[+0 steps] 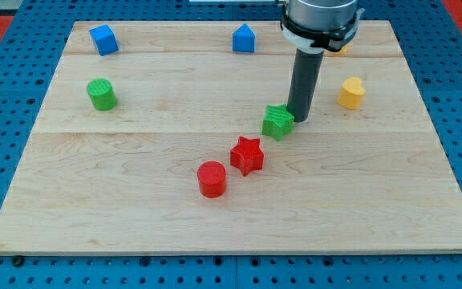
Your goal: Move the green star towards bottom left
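Near board centre, my tip [299, 120] touching green star [277, 122] on its right, tool a bare rod without jaws

My tip [299, 120] is touching the green star [277, 122] on its right side. The red star [247, 155] and red cylinder [212, 178] are sitting lower-left of my tip.
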Robot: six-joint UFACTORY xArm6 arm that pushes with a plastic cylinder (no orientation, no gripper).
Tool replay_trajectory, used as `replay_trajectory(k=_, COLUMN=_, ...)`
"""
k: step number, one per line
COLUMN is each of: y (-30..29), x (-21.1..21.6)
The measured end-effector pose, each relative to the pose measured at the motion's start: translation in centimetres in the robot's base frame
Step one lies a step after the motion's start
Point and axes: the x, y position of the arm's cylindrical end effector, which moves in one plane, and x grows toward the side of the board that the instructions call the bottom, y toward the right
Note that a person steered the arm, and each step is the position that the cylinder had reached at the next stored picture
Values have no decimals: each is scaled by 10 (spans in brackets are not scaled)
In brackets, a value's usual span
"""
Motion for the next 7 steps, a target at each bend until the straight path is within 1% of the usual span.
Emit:
replay_trajectory(k=1, y=-39, x=4)
replay_trajectory(k=2, y=-60, x=9)
replay_trajectory(k=3, y=-64, x=20)
replay_trajectory(k=4, y=-67, x=45)
replay_trajectory(k=6, y=-173, x=56)
replay_trajectory(k=7, y=-179, x=86)
